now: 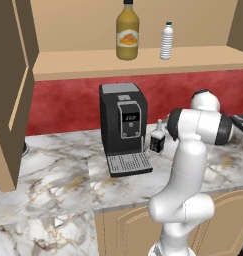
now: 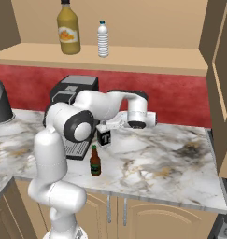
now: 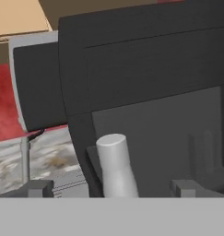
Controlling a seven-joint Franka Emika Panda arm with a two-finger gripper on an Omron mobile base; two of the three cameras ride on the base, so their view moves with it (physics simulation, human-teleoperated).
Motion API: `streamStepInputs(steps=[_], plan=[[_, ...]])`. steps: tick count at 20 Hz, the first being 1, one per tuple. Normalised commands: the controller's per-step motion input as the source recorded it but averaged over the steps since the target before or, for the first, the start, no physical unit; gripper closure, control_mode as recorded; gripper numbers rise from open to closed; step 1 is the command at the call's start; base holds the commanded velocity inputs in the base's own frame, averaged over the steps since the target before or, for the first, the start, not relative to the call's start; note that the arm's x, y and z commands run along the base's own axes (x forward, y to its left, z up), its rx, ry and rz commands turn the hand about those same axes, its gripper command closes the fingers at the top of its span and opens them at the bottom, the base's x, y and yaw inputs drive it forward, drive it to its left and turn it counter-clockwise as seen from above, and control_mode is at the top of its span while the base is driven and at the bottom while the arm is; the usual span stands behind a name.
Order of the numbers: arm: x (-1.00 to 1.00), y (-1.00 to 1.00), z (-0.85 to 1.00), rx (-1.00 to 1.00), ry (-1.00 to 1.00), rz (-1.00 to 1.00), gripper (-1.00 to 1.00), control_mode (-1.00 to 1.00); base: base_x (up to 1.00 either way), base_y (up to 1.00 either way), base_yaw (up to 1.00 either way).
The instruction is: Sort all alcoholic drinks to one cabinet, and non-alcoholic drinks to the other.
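Observation:
A squarish clear bottle with a black label [image 2: 104, 136] stands on the marble counter beside the coffee machine, also seen as the squarish bottle [image 1: 157, 138]. My gripper [image 2: 112, 125] is open and level with its neck. In the hand view the grey neck and cap [image 3: 114, 166] stand between the fingertips [image 3: 39, 188] of the gripper [image 3: 113, 190], untouched. A brown beer bottle [image 2: 95, 161] stands nearer the counter's front edge. The yellow juice bottle [image 1: 127, 32] and the ribbed water bottle [image 1: 166, 41] stand upright on the wide cabinet's shelf [image 1: 83, 64]. The task's second cabinet is out of view.
A black coffee machine [image 1: 123, 125] with a drip tray stands to the left of the squarish bottle. Open brown cabinet doors hang at the left [image 1: 10, 95] and at the right [image 2: 220, 88]. A grey appliance [image 2: 0, 108] sits at the far left. The backsplash is red.

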Motion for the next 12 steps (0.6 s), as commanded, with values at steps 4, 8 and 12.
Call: streamStepInputs(steps=[4, 8, 12], plan=[[0.14, 0.00, -0.11, 0.00, 0.00, 0.00, -1.00, -1.00, 0.00, 0.00, 0.00], [0.06, 0.00, -0.07, 0.00, 0.00, 0.00, -1.00, -1.00, 0.00, 0.00, 0.00], [0.00, 0.00, -0.02, 0.00, 0.00, 0.00, -1.00, -1.00, 0.00, 0.00, 0.00]])
